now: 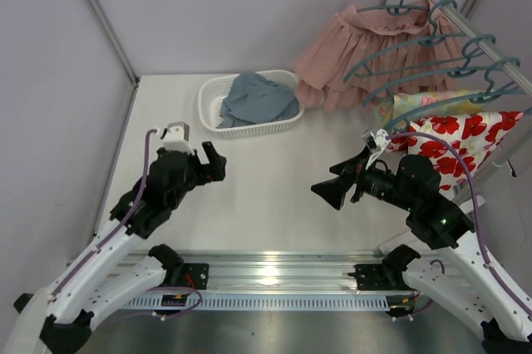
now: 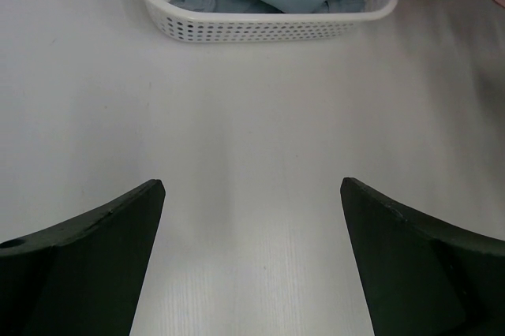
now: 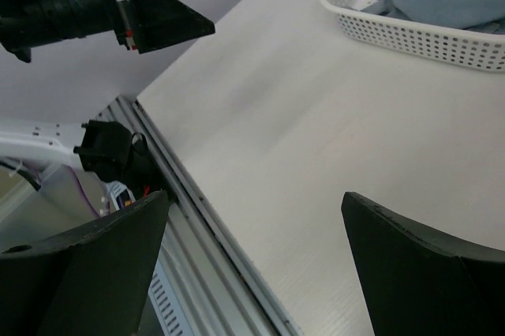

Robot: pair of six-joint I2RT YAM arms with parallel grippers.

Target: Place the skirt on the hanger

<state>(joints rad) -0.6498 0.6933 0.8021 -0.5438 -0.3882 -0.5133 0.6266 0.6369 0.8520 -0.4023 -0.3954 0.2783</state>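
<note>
**Operator:** Report the state of each claw.

**Technician:** The left claw is open. In its wrist view the two fingers stand wide apart with only bare bench between them. The right claw is also open, its fingers spread and nothing gripped. It hangs high over the open bench, and its tip points toward the left arm.

**Operator:** Locate the skirt.

**Technician:** The skirt is at the right side of the overhead view, well apart from both claws. Only a pastel yellow-green strip of it shows. It sits below the pink pleated skirt and above the white garment with red flowers.

**Operator:** And the hanger?

**Technician:** The hanger is teal-blue, and one arm of it crosses the front of that strip (whether the skirt actually rests on it cannot be told). Its hook reaches up to the rail, where similar hangers are lined up.

**Operator:** Other items on the bench?

**Technician:** A white perforated basket stands at the far side and holds a blue-grey cloth. The left claw points toward it, and it shows in both wrist views.
</note>
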